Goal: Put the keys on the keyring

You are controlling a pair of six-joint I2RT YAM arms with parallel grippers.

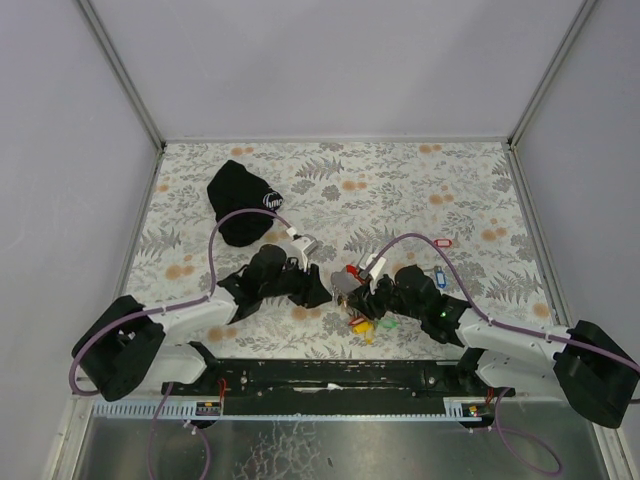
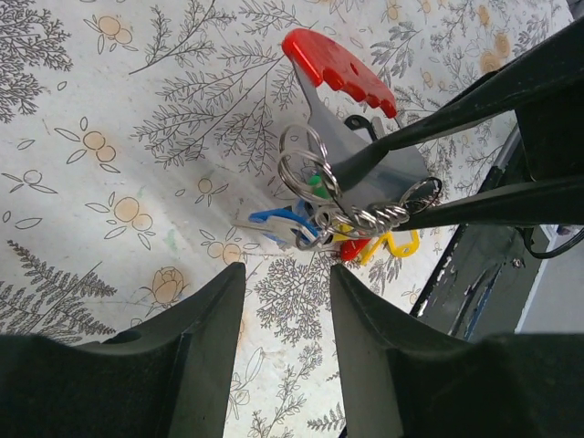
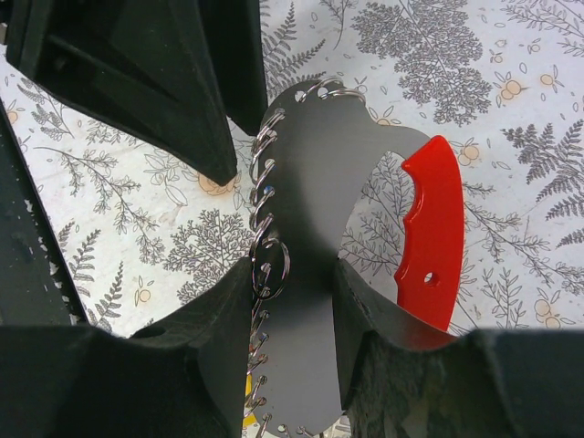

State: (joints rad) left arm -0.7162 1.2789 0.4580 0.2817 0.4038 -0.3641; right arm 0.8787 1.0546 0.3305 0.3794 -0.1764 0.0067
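Observation:
My right gripper [image 3: 292, 274] is shut on a flat grey plate [image 3: 319, 173] with a red handle [image 3: 433, 228]. Along the plate's left edge hangs a row of metal keyrings [image 3: 265, 210]. In the left wrist view the same plate [image 2: 401, 169] stands upright with keyrings [image 2: 306, 169] hanging from it. Blue [image 2: 274, 222], green [image 2: 317, 185], red [image 2: 354, 248] and yellow [image 2: 392, 246] tagged keys cluster there. My left gripper [image 2: 287, 278] is open just short of that cluster, with only tablecloth between its fingers. From above, the two grippers [image 1: 318, 290] [image 1: 352, 285] nearly meet.
A black cloth pouch [image 1: 240, 200] lies at the back left. A loose red-tagged key [image 1: 443, 241] and a blue-tagged one [image 1: 438, 278] lie just beyond my right arm. The black base rail [image 1: 330, 375] runs along the near edge.

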